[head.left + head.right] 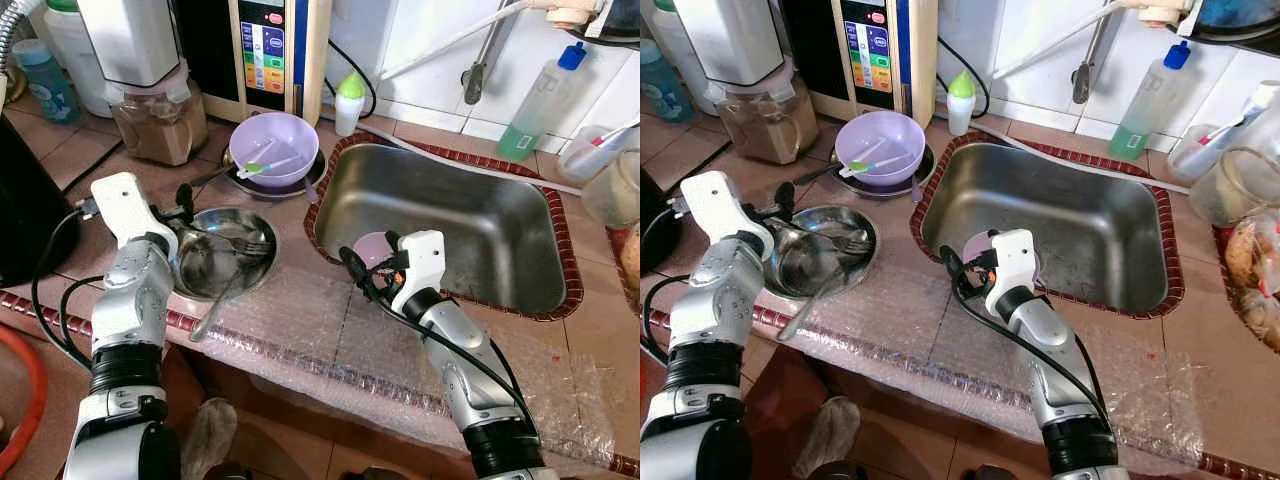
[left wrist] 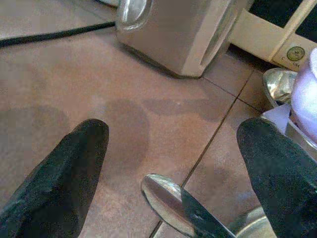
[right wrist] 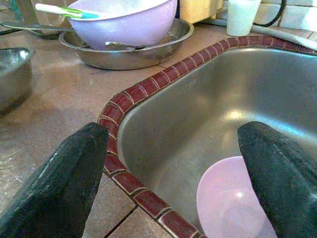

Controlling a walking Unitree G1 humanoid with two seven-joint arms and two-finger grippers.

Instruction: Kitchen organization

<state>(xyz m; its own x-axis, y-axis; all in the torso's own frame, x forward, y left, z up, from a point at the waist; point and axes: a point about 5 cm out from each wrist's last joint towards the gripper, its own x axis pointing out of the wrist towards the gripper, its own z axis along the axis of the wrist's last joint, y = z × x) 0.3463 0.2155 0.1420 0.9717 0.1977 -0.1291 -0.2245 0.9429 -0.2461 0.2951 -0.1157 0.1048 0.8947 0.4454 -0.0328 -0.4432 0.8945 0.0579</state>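
We noted right end effector [image 3: 168, 183] released, fingers spread over sink [image 1: 470, 215] corner above small pink bowl [image 3: 233, 201] lying inside. Left end effector [image 2: 173, 178] released over bench [image 2: 99, 99], beside steel bowl [image 1: 215, 265] holding fork [image 1: 250, 243].

The appliance [image 1: 268, 50] at the far side of the counter has a panel of coloured buttons. Their lettering is too small to read. No other writing can be read.

Even, fairly bright daylight; soft glare on the stainless steel sink basin [image 1: 470, 225] and the round steel plate [image 1: 215, 265]; wrist views blur the near black fingers [image 3: 64, 183]
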